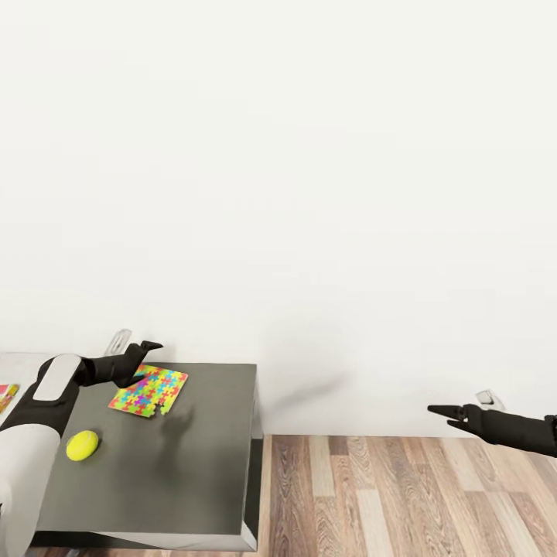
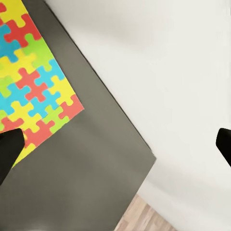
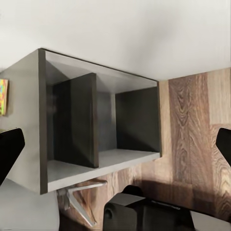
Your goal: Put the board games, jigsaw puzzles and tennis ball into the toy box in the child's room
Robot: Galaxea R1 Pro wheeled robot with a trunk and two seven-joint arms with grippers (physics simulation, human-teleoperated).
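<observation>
Left gripper (image 1: pixel 145 362) spread, hovering above jigsaw puzzle (image 1: pixel 148 391) near the table (image 1: pixel 209 464) back edge. Thin, light, stiff; likely best pinched at an overhanging edge.

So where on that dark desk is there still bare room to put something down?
The dark table is bare across its half toward the floor-side edge, beyond the jigsaw puzzle and tennis ball. It is crowded by the wall, where the left pincer hovers at the puzzle's edge.
</observation>
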